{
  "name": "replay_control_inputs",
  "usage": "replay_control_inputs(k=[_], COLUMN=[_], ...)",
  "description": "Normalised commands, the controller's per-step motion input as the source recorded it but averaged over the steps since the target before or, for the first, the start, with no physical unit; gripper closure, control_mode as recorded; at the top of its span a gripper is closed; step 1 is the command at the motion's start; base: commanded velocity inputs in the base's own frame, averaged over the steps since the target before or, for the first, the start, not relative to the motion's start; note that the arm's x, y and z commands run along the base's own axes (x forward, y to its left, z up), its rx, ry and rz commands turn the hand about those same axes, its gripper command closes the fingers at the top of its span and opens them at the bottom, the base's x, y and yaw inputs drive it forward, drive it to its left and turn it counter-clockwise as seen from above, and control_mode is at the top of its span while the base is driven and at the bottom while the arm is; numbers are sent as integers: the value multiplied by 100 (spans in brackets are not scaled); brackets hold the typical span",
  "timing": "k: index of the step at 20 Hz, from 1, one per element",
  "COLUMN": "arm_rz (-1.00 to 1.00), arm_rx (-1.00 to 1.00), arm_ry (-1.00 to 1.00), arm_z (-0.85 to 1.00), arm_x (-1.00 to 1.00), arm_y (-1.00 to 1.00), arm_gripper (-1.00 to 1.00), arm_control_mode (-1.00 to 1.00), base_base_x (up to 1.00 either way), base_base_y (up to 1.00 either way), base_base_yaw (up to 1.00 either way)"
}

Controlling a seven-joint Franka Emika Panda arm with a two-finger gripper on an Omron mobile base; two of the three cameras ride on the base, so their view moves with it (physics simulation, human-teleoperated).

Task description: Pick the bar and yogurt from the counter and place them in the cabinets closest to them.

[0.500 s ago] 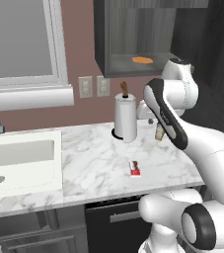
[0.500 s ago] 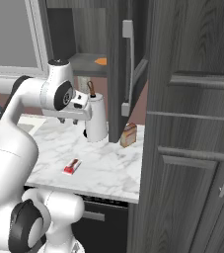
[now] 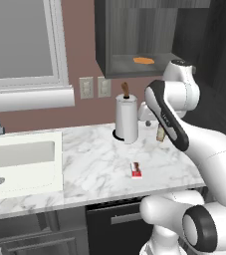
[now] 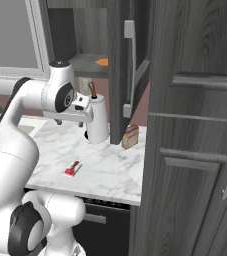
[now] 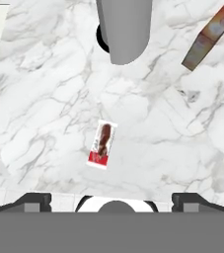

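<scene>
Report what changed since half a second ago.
The arm sank very slightly over the counter. The gripper opened wider and took hold of nothing. The bar and the white cylinder stayed put.

A dusky pink-brown wall (image 3: 79, 55) backs the kitchen, bearing a white-framed window (image 3: 22, 47) with a deep sill and two pale outlet plates (image 3: 95, 87). Tall dark grey wood-grain doors (image 4: 195, 125) — silver-handled — stand on the right; a white sink basin (image 3: 20, 162) sits left.

White marble counter (image 3: 89, 172), red bar (image 3: 136, 170) lying flat, upright paper towel holder (image 3: 126, 118), tan carton (image 4: 130, 136), inset sink (image 3: 15, 164)
</scene>
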Motion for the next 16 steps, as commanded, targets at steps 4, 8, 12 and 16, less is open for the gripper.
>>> replay_control_inputs(k=[4, 8, 12, 16], arm_rz=[0, 0, 0, 0], arm_rx=[0, -1, 0, 0], arm_ry=[0, 0, 0, 0], arm_z=[-18, -23, -22, -22], arm_x=[0, 0, 0, 0], arm_y=[0, 0, 0, 0], arm_gripper=[-100, -100, -100, -100], arm_control_mode=[-100, -100, -100, -100], base_base_x=[0, 0, 0, 0], base_base_y=[0, 0, 0, 0], base_base_yaw=[0, 0, 0, 0])
